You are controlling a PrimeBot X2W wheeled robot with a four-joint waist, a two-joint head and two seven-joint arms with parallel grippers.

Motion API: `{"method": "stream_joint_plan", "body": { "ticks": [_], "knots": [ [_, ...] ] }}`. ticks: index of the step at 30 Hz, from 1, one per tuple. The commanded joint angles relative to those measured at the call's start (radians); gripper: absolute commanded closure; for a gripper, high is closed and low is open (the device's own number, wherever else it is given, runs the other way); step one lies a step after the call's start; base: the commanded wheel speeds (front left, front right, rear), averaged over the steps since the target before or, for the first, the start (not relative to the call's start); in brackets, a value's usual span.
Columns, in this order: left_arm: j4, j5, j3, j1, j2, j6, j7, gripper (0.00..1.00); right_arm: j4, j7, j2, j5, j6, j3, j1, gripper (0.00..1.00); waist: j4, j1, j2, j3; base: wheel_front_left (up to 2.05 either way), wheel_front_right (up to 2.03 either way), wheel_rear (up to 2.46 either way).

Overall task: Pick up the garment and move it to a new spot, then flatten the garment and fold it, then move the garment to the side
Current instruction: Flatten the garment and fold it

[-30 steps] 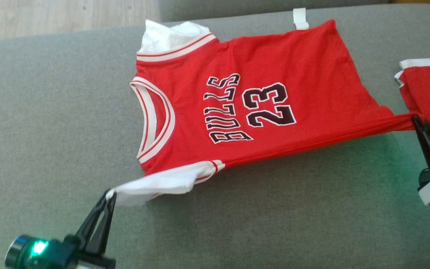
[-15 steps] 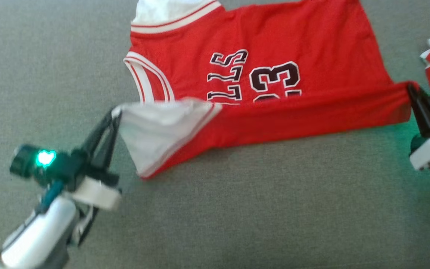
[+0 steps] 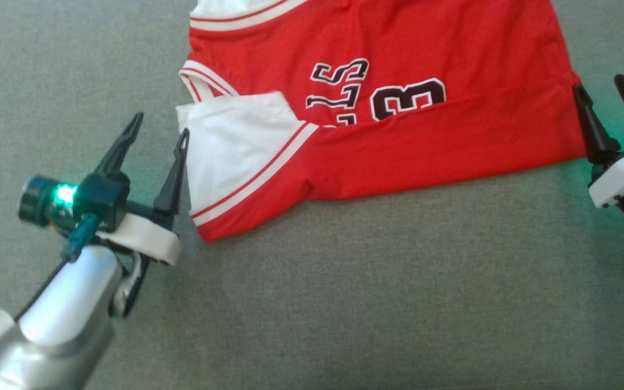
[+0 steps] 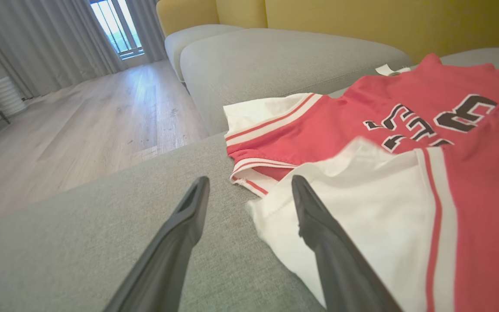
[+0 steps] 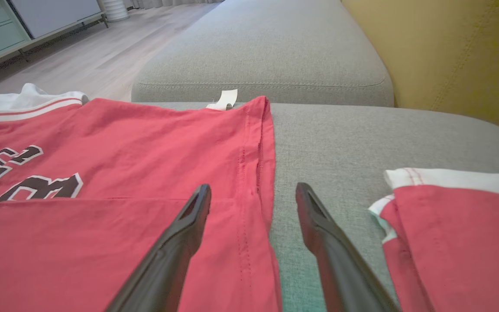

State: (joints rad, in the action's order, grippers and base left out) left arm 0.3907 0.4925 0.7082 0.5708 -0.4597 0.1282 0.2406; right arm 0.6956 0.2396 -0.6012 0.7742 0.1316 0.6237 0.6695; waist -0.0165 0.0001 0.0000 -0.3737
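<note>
Red jersey (image 3: 426,49) lies flat on the grey sofa cushion (image 3: 344,303). Its near long edge and white sleeve (image 3: 236,146) are folded over the front, hiding part of the lettering. The collar points to the robot's left and the hem to its right, so the long axis runs across the head view. The left gripper (image 3: 161,123) is spread wide at the sleeve's edge and the right gripper (image 3: 599,82) is spread wide at the hem corner; neither holds anything. The step in hand appears to be folding, with one lengthwise fold laid. The next move probably calls for fresh grips on the jersey.
</note>
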Motion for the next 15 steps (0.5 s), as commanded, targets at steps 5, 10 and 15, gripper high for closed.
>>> {"method": "stream_joint_plan", "body": {
  "ticks": [5,10,15],
  "knots": [
    [-0.066,0.148,-0.088,-0.142,0.028,0.029,-0.010,0.00,-0.029,0.021,0.001,-0.011,-0.001,-0.053,-0.049,0.00,0.012,-0.0001,0.0000,0.037,0.00,0.00,0.00],
    [-0.121,0.198,-0.081,-0.241,0.042,0.059,-0.052,0.00,-0.068,0.022,0.017,-0.037,-0.001,-0.114,-0.104,0.00,0.020,-0.0001,0.0000,0.045,0.00,0.00,0.00],
    [-0.142,0.203,-0.073,-0.270,0.040,0.082,-0.074,0.00,-0.089,0.022,0.031,-0.058,-0.001,-0.149,-0.128,0.00,0.031,-0.0001,0.0000,0.044,0.00,0.00,0.00]
  ]
}}
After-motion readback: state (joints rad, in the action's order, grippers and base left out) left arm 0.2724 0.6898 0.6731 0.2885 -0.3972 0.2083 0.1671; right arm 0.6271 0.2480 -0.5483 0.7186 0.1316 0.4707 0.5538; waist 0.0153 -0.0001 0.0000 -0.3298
